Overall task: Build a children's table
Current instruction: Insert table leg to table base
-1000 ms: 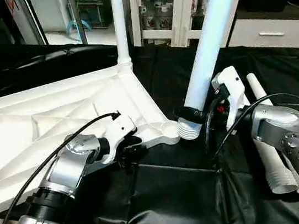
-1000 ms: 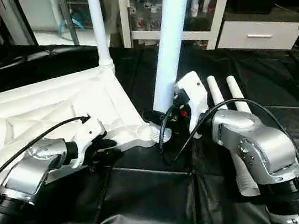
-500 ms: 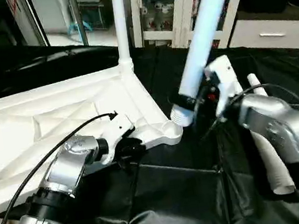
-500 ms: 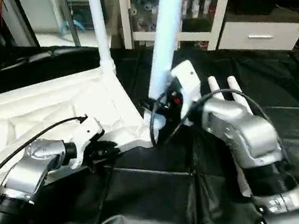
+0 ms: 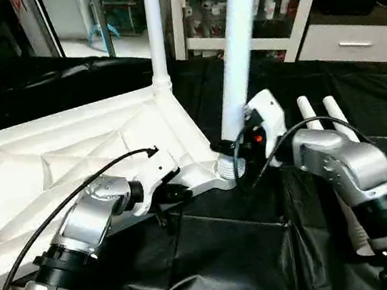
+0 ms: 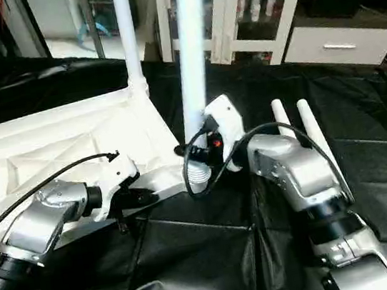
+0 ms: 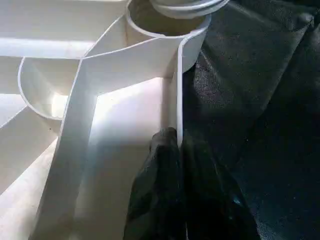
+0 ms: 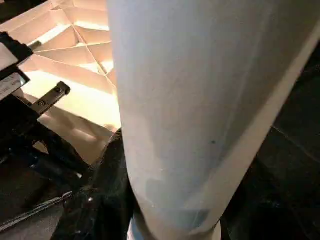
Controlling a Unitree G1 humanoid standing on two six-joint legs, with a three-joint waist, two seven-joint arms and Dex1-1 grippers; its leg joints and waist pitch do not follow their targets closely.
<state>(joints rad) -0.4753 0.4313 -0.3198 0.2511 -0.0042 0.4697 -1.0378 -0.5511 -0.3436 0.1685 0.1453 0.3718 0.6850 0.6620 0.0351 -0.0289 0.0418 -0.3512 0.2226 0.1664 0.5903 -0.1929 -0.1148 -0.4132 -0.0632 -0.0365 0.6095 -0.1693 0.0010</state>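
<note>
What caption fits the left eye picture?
Right gripper stands a white leg over the tabletop corner socket; left gripper pinches the rim.

White leg (image 8: 200,115) before ribbed tabletop (image 8: 75,55)

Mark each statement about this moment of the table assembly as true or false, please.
1. The right tool holds a leg upright over the near corner socket of the tabletop. True.
2. No leg is fitted in the tabletop yet. False: one leg already stands in the far corner socket.
3. The left tool pinches the tabletop's edge wall. True.
4. Four spare legs lie on the black cover. False: only two spare legs show, beside the right arm.
5. The tabletop lies with its ribbed underside down. False: the ribs face up.
</note>
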